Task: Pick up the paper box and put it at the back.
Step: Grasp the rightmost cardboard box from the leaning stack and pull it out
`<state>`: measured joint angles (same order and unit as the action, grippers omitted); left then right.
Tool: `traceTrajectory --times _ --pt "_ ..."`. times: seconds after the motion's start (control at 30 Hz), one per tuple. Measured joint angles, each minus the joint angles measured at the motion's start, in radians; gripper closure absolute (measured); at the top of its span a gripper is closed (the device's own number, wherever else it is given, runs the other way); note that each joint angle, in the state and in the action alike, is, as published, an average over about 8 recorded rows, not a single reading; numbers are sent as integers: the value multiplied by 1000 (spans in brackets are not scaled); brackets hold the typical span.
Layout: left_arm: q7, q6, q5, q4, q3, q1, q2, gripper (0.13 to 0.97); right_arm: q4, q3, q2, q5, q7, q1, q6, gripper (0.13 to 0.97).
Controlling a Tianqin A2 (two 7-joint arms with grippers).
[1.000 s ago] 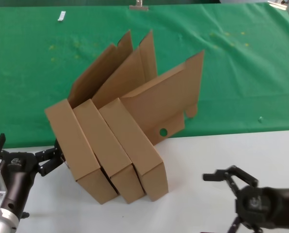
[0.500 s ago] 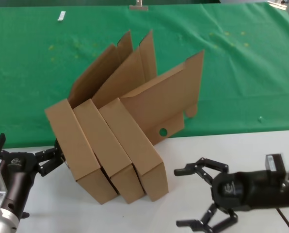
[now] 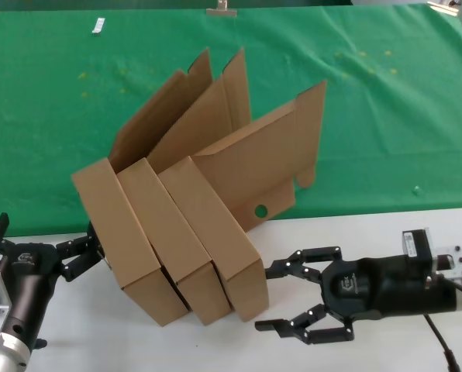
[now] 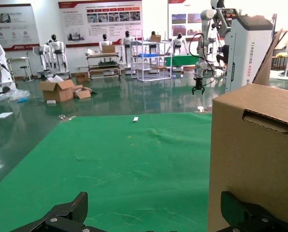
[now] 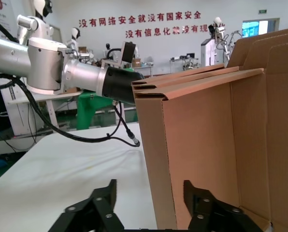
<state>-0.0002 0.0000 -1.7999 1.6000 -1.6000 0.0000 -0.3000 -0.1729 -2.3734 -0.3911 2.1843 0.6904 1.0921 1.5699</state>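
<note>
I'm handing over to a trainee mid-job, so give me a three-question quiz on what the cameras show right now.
1. How many paper boxes stand nested together?
2. True or false: the right claw is open, beside the near end of the rightmost box.
3. The left claw sits: A) on the green felt cloth; B) at the leftmost box; C) out of view.

Key: 1) three; 2) true; 3) B.

Head view looks down, wrist views low and close, perhaps sharing boxes [image 3: 177,225].
</note>
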Motion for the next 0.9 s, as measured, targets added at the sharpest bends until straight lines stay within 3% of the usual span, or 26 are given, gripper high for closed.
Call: traceTrajectory --times 0.43,0.73,0.9 --pt "0 0 0 0 0 0 0 132 35 3 17 -10 25 18 0 760" --pt "0 0 0 0 0 0 0 132 -21 7 -19 0 14 -5 0 882" --pt "0 0 0 0 0 0 0 132 -98 57 -55 -19 -10 -39 -5 910"
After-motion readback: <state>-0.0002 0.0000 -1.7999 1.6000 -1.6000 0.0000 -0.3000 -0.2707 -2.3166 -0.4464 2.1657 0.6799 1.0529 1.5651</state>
